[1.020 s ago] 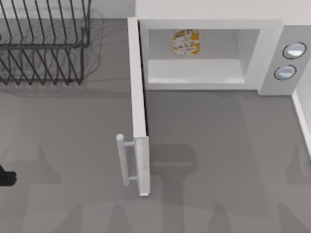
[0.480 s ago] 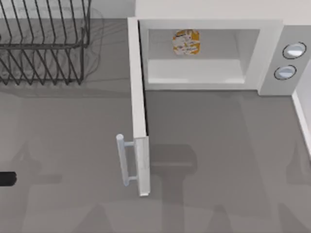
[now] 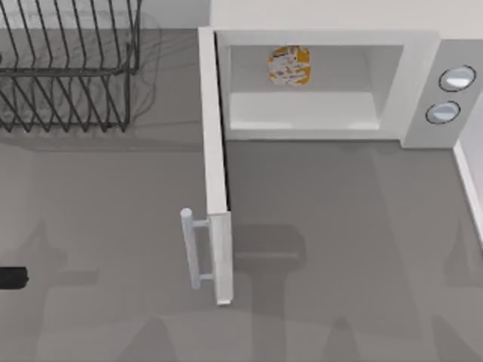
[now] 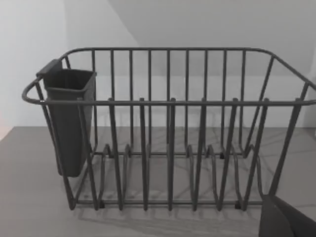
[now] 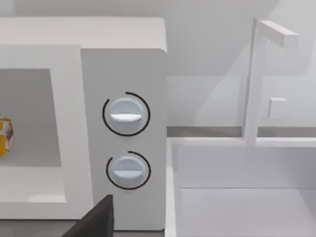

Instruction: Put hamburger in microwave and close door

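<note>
The hamburger [image 3: 289, 65] sits inside the microwave [image 3: 324, 83], near the back wall, and the door [image 3: 215, 170] stands swung wide open over the table [image 3: 339, 249]. The left gripper [image 3: 13, 278] rests at the table's left edge touching nothing; whether its jaws are spread cannot be told.

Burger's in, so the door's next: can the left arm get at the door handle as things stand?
Probably yes. The left gripper sits at the table's left edge, and bare table lies between it and the handle, which sticks out on the open door's left face. The dish rack stands farther back.
</note>
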